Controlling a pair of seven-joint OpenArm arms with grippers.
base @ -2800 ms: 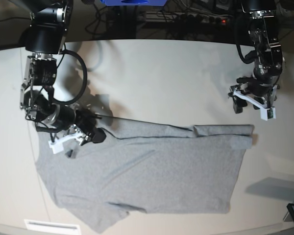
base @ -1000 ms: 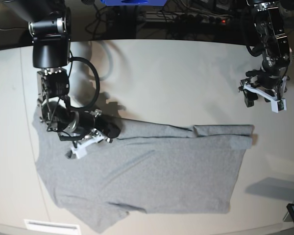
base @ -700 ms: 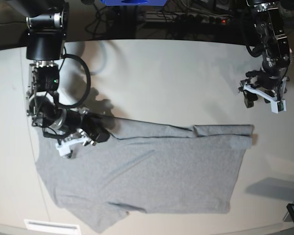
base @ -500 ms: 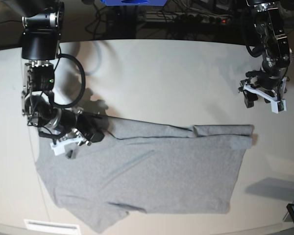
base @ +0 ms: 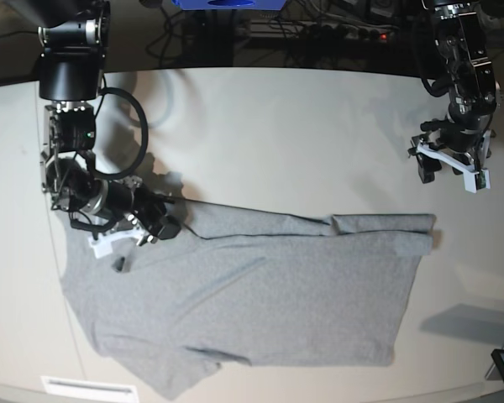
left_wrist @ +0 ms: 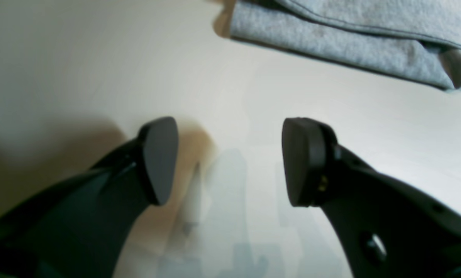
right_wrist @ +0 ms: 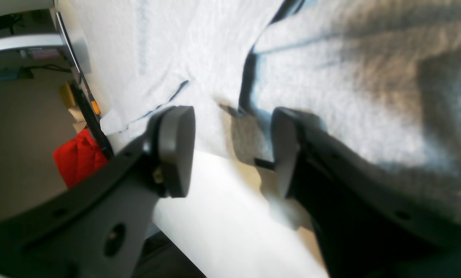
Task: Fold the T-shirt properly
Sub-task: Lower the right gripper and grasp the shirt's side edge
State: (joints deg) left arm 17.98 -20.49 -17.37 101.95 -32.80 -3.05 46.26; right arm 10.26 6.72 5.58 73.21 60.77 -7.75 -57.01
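— Where's the T-shirt?

— Spread grey and plain across the near half of the desk, one strip folded over along its far edge.

— Your hands?

— My right hand hovers at the shirt's corner, fingers parted, nothing pinched. My left hand hangs released over bare desk, beside the folded hem.

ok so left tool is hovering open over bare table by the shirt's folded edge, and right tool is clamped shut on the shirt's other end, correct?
One thing is off: the right tool is not clamped. The right wrist view shows its jaws apart over the T-shirt, gripping nothing. The left tool is open above the bare table, as you said.
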